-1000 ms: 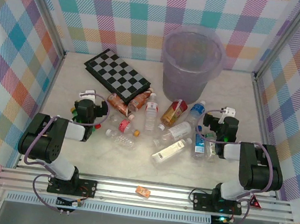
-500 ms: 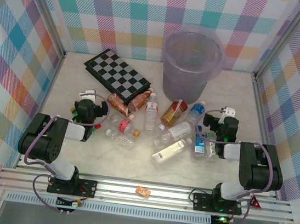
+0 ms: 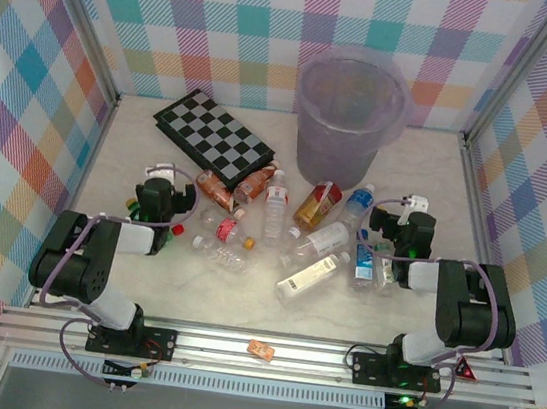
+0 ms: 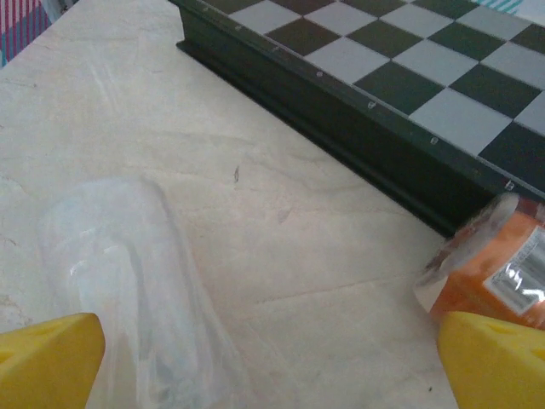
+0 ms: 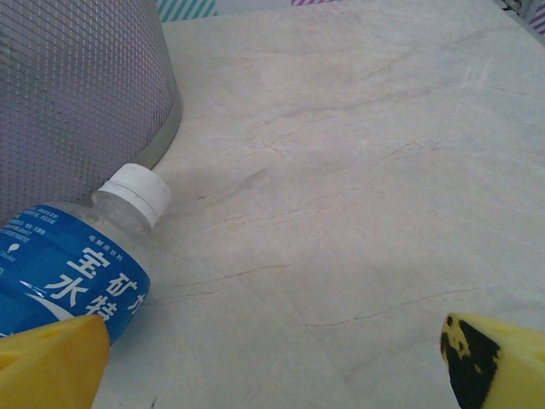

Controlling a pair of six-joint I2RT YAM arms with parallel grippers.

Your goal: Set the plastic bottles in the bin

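**A:** Entry one, the plastic bottles (image 3: 280, 228). Location?

**B:** Roughly a dozen, lying in a loose cluster on the tabletop (image 3: 240, 306). They sit between the two arms and just in front of the bin (image 3: 332, 157). Labels are white, red, blue and orange-brown.

**A:** Entry two, the bin?

**B:** Tall, round, translucent pale purple. It stands upright at the far middle of the tabletop, near the back wall. The nearest bottles lie just short of its base.

**A:** Left tool (image 4: 272, 366)?

**B:** Jaws spread wide, nothing gripped. In the left wrist view a clear bottle (image 4: 128, 273) lies lengthwise in the gap, by the fingertip at the left of that view. Whether it touches, I cannot tell. An orange-labelled bottle (image 4: 498, 273) lies just beyond the other fingertip, close by the edge of the checkerboard (image 4: 383, 77).

**A:** Right tool (image 5: 272, 362)?

**B:** Also spread wide, holding nothing. A blue-labelled bottle (image 5: 72, 264) with a white cap lies by the fingertip at the left of the right wrist view. Its cap points toward the foot of the bin.

**A:** Remaining stock?

**B:** The checkerboard is flat, black and white, at the far left, beside the bin but apart from it. One small orange block (image 3: 257, 349) sits on the front rail (image 3: 56, 327), between the arm bases. Plaid walls (image 3: 27, 81) stand on three sides.
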